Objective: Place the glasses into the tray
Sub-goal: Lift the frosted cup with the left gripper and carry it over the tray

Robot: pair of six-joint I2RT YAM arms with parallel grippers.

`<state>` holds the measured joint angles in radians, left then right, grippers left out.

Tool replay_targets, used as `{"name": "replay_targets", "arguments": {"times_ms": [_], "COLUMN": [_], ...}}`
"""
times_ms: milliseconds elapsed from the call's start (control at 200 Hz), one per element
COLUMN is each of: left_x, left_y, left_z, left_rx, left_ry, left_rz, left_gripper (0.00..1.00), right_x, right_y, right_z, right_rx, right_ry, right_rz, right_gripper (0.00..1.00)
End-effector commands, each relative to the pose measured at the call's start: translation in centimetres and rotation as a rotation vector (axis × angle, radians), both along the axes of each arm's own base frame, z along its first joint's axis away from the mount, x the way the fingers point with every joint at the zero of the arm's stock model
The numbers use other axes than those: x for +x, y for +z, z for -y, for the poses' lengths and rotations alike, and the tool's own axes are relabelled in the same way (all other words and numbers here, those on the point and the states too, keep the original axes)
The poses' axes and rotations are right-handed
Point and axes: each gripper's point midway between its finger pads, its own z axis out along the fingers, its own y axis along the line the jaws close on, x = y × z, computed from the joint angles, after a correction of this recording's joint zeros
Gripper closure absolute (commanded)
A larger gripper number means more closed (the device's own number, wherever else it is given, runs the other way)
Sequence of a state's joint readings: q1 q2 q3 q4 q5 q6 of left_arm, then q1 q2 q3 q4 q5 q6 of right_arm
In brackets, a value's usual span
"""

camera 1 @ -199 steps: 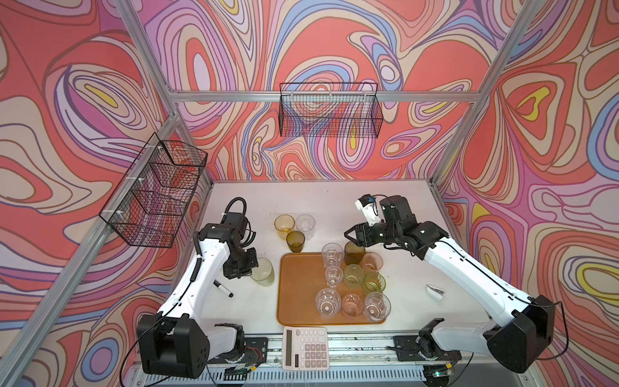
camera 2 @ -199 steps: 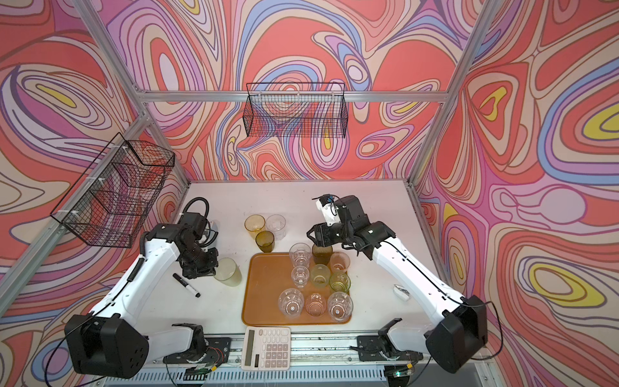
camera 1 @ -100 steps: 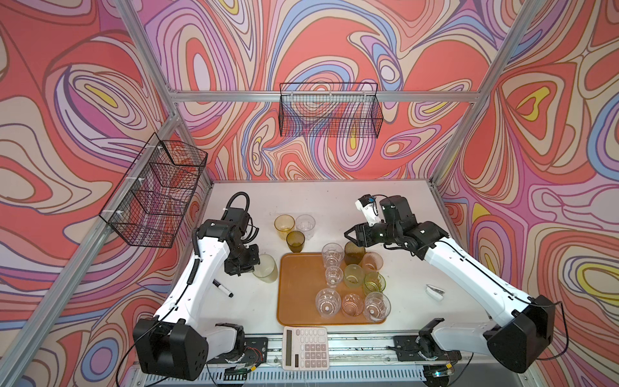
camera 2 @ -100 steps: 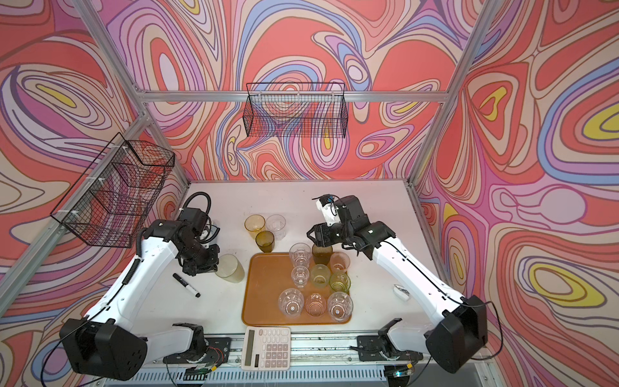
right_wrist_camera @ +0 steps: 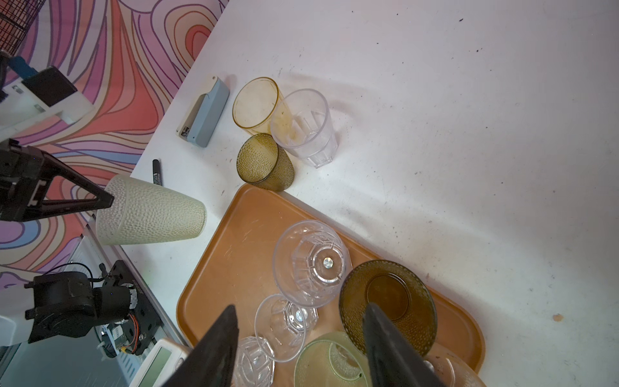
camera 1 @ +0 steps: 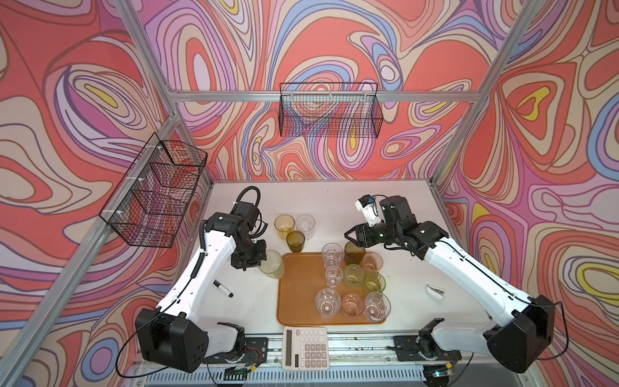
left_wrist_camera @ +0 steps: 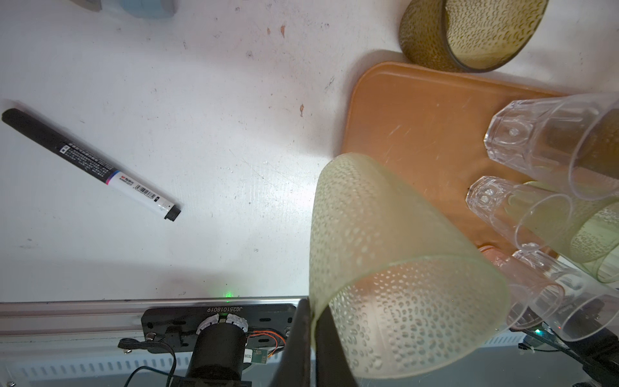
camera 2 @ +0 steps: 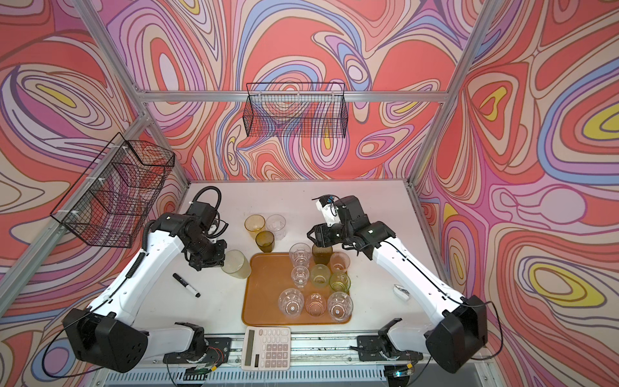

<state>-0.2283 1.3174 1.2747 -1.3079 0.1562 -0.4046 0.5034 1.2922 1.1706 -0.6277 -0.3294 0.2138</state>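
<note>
The orange-brown tray (camera 1: 299, 301) (camera 2: 263, 298) holds several glasses, clear, pale green, pink and olive-brown. My left gripper (camera 1: 260, 263) (camera 2: 223, 262) (left_wrist_camera: 310, 316) is shut on the rim of a pale green dimpled glass (camera 1: 273, 265) (camera 2: 237, 265) (left_wrist_camera: 385, 248). That glass hangs tilted at the tray's left far corner. My right gripper (camera 1: 350, 235) (camera 2: 313, 235) (right_wrist_camera: 300, 310) is open with nothing in it, above the olive-brown glass (camera 1: 354, 252) (right_wrist_camera: 388, 301) in the tray's far part. An amber glass (camera 1: 284, 226), a clear glass (camera 1: 305, 225) and an olive glass (camera 1: 295, 240) stand behind the tray.
A black marker (camera 1: 222, 288) lies left of the tray. The white calculator (camera 1: 304, 347) sits at the front edge. A small white object (camera 1: 434, 292) lies right of the tray, and a grey-blue stapler (right_wrist_camera: 203, 112) far left. Wire baskets (camera 1: 330, 110) hang on the walls.
My left gripper has carried the pale green glass a little to the right, toward the tray's corner. The right arm has not moved.
</note>
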Motion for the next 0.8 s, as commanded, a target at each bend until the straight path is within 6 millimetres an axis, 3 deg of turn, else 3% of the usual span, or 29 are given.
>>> {"name": "replay_targets", "arguments": {"times_ms": [0, 796], "left_x": [0.1, 3.1], "left_y": [0.7, 2.1], "left_z": [0.1, 4.0], "left_rx": [0.012, 0.014], "left_ry": [-0.002, -0.128], "left_rz": [-0.003, 0.028], "left_gripper": [1.00, 1.00], "right_x": [0.0, 0.7], "right_y": [0.5, 0.5], "right_z": [0.4, 0.5], "right_rx": [-0.007, 0.004], "right_ry": [-0.003, -0.037], "right_rz": [0.021, 0.035], "right_gripper": [0.38, 0.37]}}
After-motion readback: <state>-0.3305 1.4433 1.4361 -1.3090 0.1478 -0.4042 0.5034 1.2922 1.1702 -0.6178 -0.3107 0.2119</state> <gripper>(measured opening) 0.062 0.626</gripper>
